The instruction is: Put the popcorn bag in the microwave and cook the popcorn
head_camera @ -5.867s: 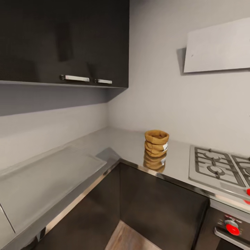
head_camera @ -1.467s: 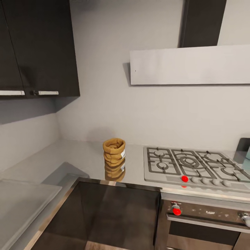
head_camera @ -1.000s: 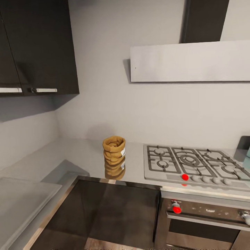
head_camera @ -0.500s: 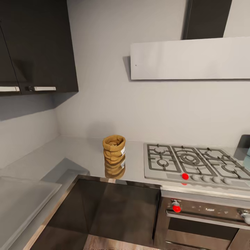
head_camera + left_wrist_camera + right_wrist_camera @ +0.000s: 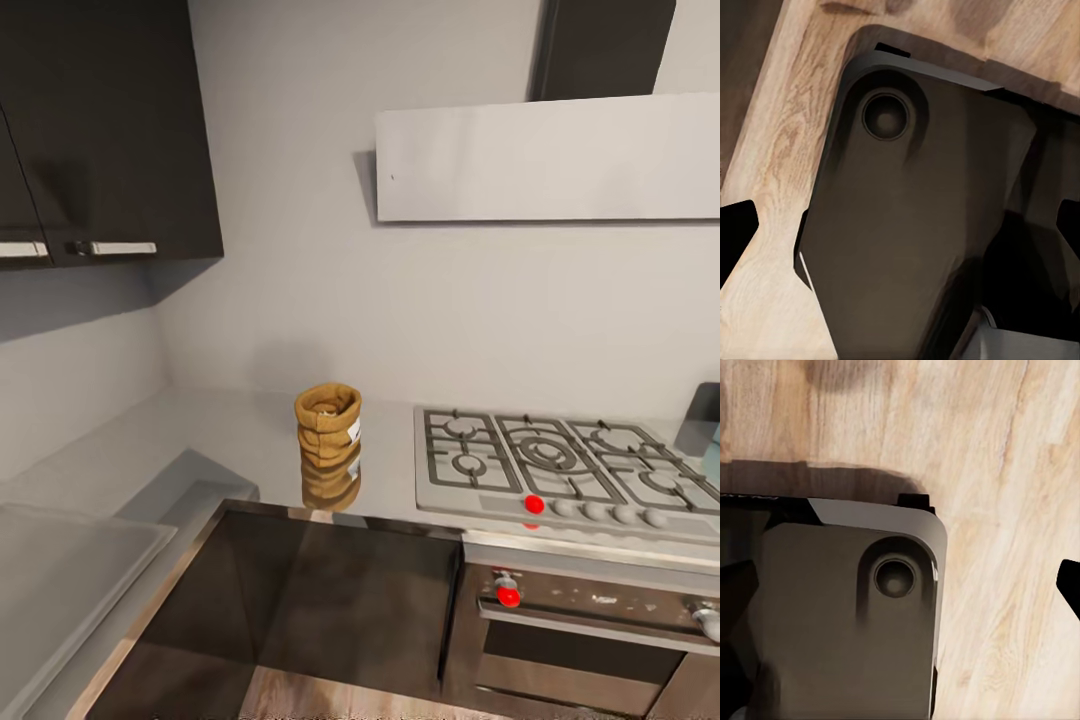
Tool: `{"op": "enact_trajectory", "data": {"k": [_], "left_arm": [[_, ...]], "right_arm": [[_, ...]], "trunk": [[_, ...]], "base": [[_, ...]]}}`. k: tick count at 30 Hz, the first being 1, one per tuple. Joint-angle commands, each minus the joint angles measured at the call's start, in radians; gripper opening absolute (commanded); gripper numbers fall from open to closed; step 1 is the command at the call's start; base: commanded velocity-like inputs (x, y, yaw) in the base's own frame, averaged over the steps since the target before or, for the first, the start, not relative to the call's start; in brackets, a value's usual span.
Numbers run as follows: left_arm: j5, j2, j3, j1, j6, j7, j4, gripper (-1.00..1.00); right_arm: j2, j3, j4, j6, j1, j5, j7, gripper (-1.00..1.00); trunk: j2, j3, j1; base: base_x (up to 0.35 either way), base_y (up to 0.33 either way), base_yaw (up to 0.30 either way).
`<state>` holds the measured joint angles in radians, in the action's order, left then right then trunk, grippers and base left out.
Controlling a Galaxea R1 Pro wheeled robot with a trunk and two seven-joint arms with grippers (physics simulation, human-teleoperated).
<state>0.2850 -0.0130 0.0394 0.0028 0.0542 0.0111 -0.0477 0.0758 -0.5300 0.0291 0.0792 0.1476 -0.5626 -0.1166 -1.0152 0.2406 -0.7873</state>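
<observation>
the microwave is cut off by the head view's right edge. the oven runs off the bottom edge. the popcorn bag hides its contents.

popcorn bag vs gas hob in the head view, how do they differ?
The popcorn bag is tan-brown crumpled paper; the gas hob is pale grey metal with darker grates. The popcorn bag stands upright and narrow; the gas hob lies flat and wide. The popcorn bag carries a small white label; the gas hob has a row of front knobs, one red. Both sit on the countertop, apart from each other.
</observation>
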Motion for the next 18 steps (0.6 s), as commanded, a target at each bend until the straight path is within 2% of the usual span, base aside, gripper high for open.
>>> {"op": "enact_trajectory", "data": {"k": [1,18], "left_arm": [[0.002,-0.001,0.004,0.0,0.002,0.001,-0.001,1.0],[0.003,0.001,0.002,0.0,0.002,0.001,-0.001,1.0]], "right_arm": [[0.001,-0.008,0.003,0.005,0.001,-0.007,-0.001,1.0],[-0.001,-0.008,0.003,0.008,0.001,-0.007,-0.001,1.0]], "trunk": [[-0.001,0.003,0.0],[-0.001,0.03,0.0]], "base": [[0.0,0.0,0.0],[0.0,0.0,0.0]]}}
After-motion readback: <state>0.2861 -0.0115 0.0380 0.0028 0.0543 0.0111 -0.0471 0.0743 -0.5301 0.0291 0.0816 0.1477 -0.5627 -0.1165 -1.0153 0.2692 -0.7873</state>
